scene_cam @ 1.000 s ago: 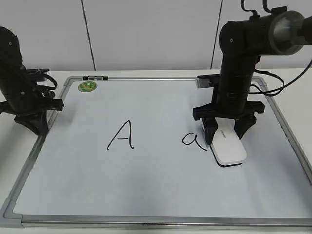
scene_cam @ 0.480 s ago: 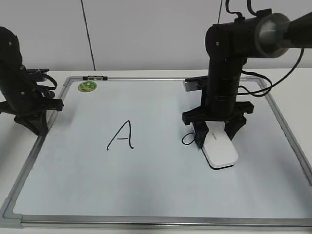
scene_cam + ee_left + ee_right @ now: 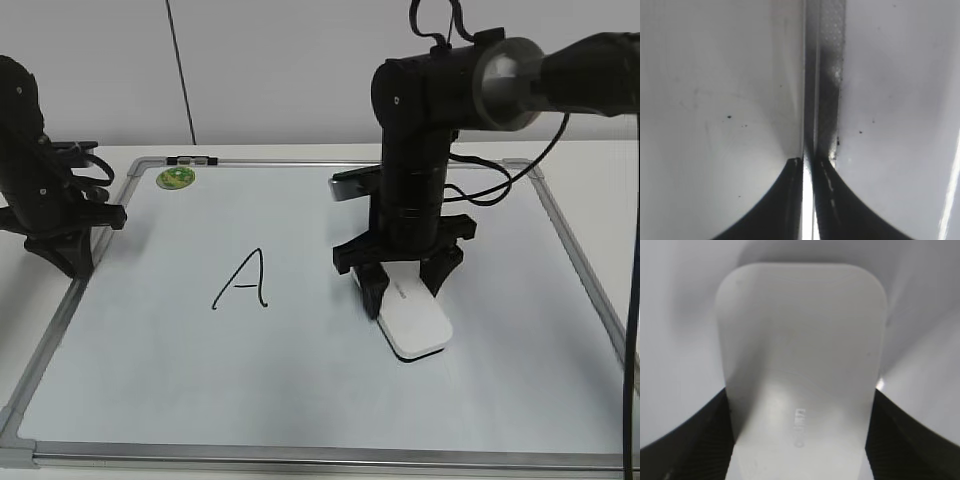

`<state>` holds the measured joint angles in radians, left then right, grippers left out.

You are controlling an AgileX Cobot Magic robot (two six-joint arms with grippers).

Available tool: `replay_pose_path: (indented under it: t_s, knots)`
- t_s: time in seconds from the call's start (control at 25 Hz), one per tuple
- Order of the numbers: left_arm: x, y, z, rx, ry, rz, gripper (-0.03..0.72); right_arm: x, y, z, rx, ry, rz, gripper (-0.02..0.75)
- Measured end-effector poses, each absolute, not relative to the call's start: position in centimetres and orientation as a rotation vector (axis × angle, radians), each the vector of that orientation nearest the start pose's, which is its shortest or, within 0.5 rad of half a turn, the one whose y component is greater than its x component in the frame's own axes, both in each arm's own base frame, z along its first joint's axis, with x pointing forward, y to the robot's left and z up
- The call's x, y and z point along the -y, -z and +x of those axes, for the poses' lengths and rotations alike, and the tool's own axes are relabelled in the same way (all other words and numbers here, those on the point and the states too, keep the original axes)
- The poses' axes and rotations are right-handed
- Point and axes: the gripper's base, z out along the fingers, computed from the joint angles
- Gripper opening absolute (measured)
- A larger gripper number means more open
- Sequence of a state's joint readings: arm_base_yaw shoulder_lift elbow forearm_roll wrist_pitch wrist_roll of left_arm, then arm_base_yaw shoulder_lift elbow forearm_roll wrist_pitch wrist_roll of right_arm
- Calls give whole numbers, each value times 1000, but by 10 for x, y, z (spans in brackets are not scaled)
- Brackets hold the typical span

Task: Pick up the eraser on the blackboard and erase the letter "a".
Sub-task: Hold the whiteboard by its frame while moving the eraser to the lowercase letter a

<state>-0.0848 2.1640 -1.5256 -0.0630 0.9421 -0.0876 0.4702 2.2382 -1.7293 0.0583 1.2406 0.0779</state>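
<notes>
My right gripper [image 3: 402,283] is shut on the white eraser [image 3: 415,325], which lies flat on the blackboard [image 3: 300,400], right of the middle. The eraser fills the right wrist view [image 3: 800,365], with a black finger on each side. The letter "a" does not show anywhere; the spot where it stood is covered by the gripper and eraser. The capital "A" [image 3: 243,280] stands to the left. My left gripper [image 3: 62,250] sits at the board's left frame [image 3: 825,75], its fingers [image 3: 809,165] closed against the metal edge.
A round green sticker [image 3: 176,178] and a black clip [image 3: 195,159] sit at the board's top left. Cables hang from the right arm over the board's top right corner. A white wall stands behind the table.
My right gripper has slid the eraser to the left across the board, over the spot where the small "a" stood. The "a" no longer shows. The left arm has not moved.
</notes>
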Motion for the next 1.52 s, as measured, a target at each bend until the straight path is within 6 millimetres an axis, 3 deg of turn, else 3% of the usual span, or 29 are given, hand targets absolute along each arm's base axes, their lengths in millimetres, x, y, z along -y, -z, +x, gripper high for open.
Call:
replay_pose_path:
  t_s: [0.16,0.6,0.92,1.24,1.44,1.52]
  knots:
    - [40,-132,420,-3067,90,-61,55,-212,-149,383,-3183,-90,-628,522]
    - [40,-132,420,-3069,88,-59,55,-209,-149,385,-3183,-100,-633,522]
    - [40,-132,420,-3070,88,-59,55,-185,-151,398,-3214,-217,-472,522]
    - [40,-132,420,-3073,90,-61,55,-147,-154,415,-3201,-162,-318,522]
    - [40,-133,420,-3072,94,-63,55,-143,-158,415,-3189,-163,-306,522]
    - [40,-133,420,-3073,94,-63,55,-139,-171,414,-3155,-145,-306,522]
